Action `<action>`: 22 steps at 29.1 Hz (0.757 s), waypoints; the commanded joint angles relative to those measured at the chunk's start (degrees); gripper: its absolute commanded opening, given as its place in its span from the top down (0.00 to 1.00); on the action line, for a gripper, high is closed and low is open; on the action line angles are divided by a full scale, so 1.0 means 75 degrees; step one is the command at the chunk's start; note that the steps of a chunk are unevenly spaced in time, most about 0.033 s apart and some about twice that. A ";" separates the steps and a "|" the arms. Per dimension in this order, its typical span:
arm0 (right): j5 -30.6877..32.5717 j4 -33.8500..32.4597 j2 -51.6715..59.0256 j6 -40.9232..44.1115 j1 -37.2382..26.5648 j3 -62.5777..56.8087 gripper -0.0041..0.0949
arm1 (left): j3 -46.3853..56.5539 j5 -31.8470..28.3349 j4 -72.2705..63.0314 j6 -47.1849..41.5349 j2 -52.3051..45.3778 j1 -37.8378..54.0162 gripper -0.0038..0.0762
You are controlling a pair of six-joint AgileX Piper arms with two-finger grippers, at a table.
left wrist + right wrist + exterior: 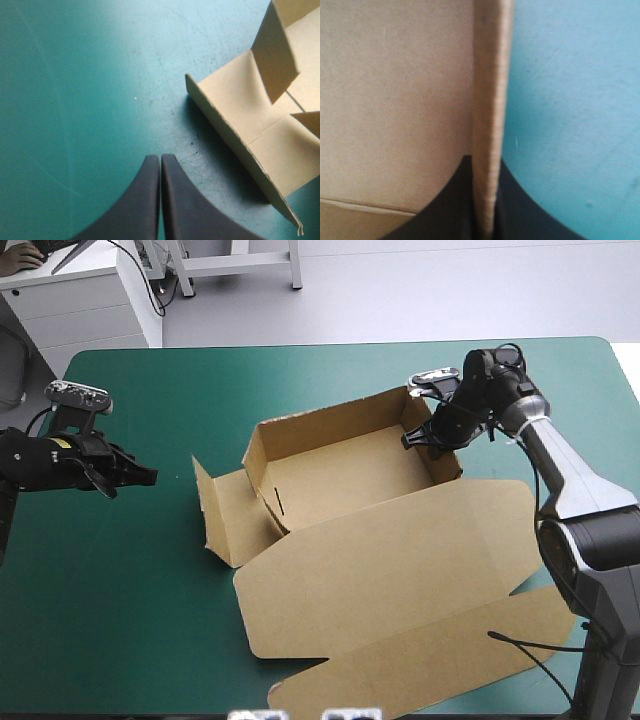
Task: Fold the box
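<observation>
The brown box (340,475) stands as an open tray in the middle of the table, its lid (390,570) lying flat toward the near edge. A loose side flap (225,510) sticks out on its left. My right gripper (420,435) is shut on the box's right wall; in the right wrist view the wall's edge (490,125) runs up between the black fingers (520,205). My left gripper (140,478) hovers over the teal-green cover, left of the box, shut and holding nothing. The left wrist view shows its tips (160,159) meeting, with the side flap (245,130) ahead and to one side.
Bare teal-green cover (120,580) lies around the left gripper and along the table's left side. A lower lid flap (440,650) reaches almost to the table's near edge. Beyond the far left corner stands a white desk (90,290).
</observation>
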State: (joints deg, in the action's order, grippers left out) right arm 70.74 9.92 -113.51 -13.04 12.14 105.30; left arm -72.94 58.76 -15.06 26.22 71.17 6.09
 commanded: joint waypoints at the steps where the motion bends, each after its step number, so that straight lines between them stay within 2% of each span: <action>1: 0.0101 0.0470 0.1319 -0.0223 -0.0357 0.0226 0.98 | -0.0199 -0.0353 -0.0233 -0.0075 -0.0172 0.0000 0.96; 5: 0.0101 0.0933 0.2065 -0.0403 -0.0744 0.0226 0.98 | -0.0199 -0.0451 -0.0182 -0.0093 -0.0172 0.0000 0.96; 13: 0.0101 0.0965 0.3119 -0.0565 -0.1357 0.0226 0.98 | -0.0199 -0.1107 0.0540 -0.1062 -0.0172 0.0000 0.96; 18: 0.0101 0.1423 0.3455 -0.0703 -0.1688 0.0226 0.98 | -0.0199 -0.1508 0.0494 -0.1100 -0.0041 0.0000 0.96; 22: 0.0101 0.1589 0.3592 -0.0754 -0.1838 0.0159 0.98 | -0.0199 -0.1652 -0.0212 -0.0899 0.0299 0.0000 0.96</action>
State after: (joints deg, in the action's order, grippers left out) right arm 71.67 18.21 -89.89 -18.27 -0.59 105.30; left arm -72.87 50.28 -11.88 18.82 73.11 6.09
